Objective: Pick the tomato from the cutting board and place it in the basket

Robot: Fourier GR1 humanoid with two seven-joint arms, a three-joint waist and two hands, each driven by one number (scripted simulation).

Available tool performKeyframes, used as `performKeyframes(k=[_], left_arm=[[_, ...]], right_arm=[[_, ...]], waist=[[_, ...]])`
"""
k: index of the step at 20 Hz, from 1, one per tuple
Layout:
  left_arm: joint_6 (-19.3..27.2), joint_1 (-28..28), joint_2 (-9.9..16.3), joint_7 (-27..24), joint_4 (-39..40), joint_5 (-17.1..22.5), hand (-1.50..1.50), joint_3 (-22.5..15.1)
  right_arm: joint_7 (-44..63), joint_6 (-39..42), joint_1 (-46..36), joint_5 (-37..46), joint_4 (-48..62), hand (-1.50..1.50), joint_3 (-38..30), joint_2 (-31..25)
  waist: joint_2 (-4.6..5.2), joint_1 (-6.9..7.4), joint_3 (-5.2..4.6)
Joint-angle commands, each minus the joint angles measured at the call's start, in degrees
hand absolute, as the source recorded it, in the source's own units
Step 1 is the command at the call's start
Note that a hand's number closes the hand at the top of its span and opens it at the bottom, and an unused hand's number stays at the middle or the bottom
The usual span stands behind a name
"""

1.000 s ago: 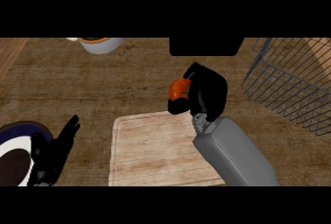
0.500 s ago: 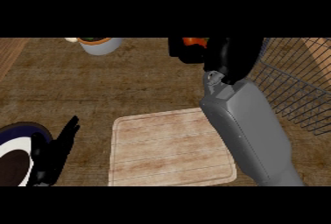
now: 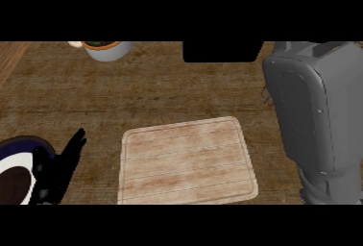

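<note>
The wooden cutting board [image 3: 188,161] lies at the middle of the counter with nothing on it. No tomato shows anywhere in the head view. My right forearm [image 3: 315,120] fills the right side and runs up past the view's top edge, so the right hand itself is out of sight. A few wires of the basket [image 3: 266,97] peek out at the forearm's left edge; the rest of it is hidden behind the arm. My left hand [image 3: 60,166] rests at the lower left, fingers straight and holding nothing.
A dark-rimmed plate [image 3: 14,168] sits at the lower left, partly under my left hand. A grey pot [image 3: 108,50] with a plant stands at the back left. A black block [image 3: 220,51] sits at the back centre.
My right arm rose and swung right and away with the tomato; hand and tomato have both left the view. The forearm now covers the basket. The left hand has not moved.
</note>
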Motion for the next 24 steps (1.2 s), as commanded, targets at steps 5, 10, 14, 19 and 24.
performKeyframes(k=[5, 10, 14, 19, 24], left_arm=[[2.3, 2.5, -3.2, 1.8, 2.6, -2.5, 0.00, -2.5], [-0.4, 0.6, -2.1, 1.3, 6.0, -1.2, 0.00, -0.8], [-1.0, 0.8, -1.9, 2.9, 3.9, -0.8, 0.00, -0.7], [-0.5, 1.3, -2.5, 2.0, 4.2, -1.3, 0.00, 0.1], [-0.2, 1.1, -3.5, 1.7, 5.0, -2.8, 0.00, -0.9]], right_arm=[[3.1, 5.5, -0.3, -1.0, 1.3, 1.50, -8.5, -4.4], [-4.6, 8.2, 1.1, -5.4, 2.9, 1.50, -13.3, -10.1], [-4.7, 3.5, 0.5, -4.2, 8.9, 1.50, -14.0, -9.3], [-9.5, -2.6, 6.0, -9.6, 8.5, 1.50, -18.9, -9.4], [-13.7, -8.1, 11.5, -15.4, 5.8, 1.50, -21.7, -6.7]], waist=[[0.53, 0.02, -0.57], [0.66, -0.42, -0.58], [0.76, 0.68, -0.59], [0.83, 0.59, -0.56], [0.75, 0.23, -0.55]])
